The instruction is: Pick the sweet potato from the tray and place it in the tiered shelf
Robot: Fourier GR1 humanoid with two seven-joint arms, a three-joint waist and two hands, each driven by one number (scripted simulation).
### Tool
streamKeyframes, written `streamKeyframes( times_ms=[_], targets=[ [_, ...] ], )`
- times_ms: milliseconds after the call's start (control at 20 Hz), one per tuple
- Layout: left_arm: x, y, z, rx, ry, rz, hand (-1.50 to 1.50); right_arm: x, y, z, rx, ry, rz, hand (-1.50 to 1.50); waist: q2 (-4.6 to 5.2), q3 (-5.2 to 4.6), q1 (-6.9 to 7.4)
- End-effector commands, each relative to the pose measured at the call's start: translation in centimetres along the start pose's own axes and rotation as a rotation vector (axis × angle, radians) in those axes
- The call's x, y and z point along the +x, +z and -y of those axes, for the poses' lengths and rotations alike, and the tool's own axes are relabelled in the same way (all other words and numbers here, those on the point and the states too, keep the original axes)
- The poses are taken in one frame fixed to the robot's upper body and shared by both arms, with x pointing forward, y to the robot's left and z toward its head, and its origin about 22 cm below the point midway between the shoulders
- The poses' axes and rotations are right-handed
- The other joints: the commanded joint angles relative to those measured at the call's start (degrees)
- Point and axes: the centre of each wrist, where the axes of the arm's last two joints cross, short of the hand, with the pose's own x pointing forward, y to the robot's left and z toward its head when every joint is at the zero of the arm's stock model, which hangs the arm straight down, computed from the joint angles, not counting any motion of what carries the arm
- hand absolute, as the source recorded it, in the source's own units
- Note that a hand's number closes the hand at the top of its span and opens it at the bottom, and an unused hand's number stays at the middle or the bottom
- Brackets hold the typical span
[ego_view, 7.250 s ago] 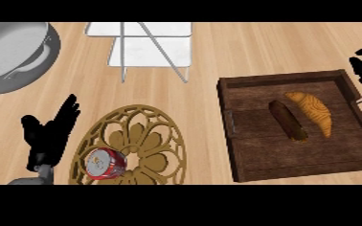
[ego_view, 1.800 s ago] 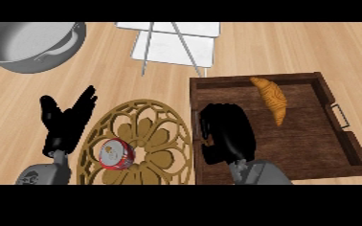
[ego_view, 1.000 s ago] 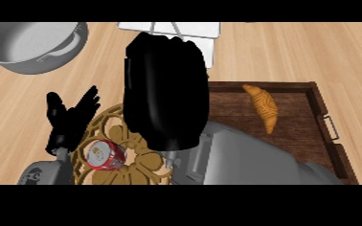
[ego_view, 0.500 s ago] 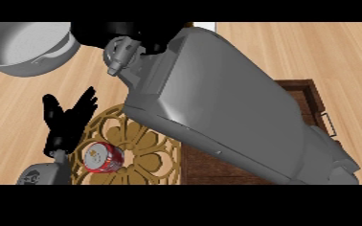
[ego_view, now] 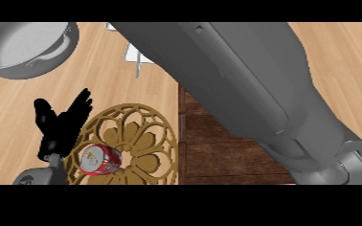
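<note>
**Sweet potato out of sight behind the raised right forearm**

The right forearm (ego_view: 240,86) slants across most of the view, from the lower right to the top edge. The right hand lies beyond that edge, so I cannot tell whether it is apart or closed on anything. The sweet potato shows nowhere. The only bare strip of the dark wooden tray (ego_view: 212,143), left of the forearm, has nothing on it. The left hand (ego_view: 60,124) rests at the lower left, fingers straight and up.

A sweet potato is likely dense, stiff and dull-skinned. It should not slip or bruise easily, but its tapered ends roll, so the thick middle is the best place to take it, with fingers curled across its width.

Only a white corner and a thin leg of the tiered shelf (ego_view: 134,57) show, at the top beside the forearm. A grey pan (ego_view: 32,48) sits to its left. The gold trivet (ego_view: 141,134) with a red can (ego_view: 99,159) touches the tray's left rim. Open wooden counter (ego_view: 106,84) lies between them.
</note>
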Motion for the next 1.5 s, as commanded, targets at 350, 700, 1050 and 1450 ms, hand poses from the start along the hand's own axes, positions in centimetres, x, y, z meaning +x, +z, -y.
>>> streamKeyframes(
  times_ms=[350,700,1050,1450],
  targets=[
    [-1.5,-0.6,-0.7,-0.005,0.009,-0.044,0.00,-1.4,-4.1,-2.6,0.046,0.071,-0.062,1.50,0.69,-0.31,0.00],
    [-1.7,-0.8,0.7,-0.012,0.005,-0.041,0.00,-3.4,-6.1,-3.1,0.012,0.083,-0.050,1.50,0.74,-0.29,0.08],
    [0.7,-1.0,0.7,-0.020,0.000,-0.039,0.00,-6.6,-7.9,-4.0,-0.006,0.065,-0.016,1.50,0.95,-0.24,0.54],
    [-1.7,0.1,1.3,-0.026,-0.006,-0.043,0.00,-7.3,-8.0,-4.9,0.039,0.053,0.006,1.50,0.60,-0.22,0.08]
  ],
)
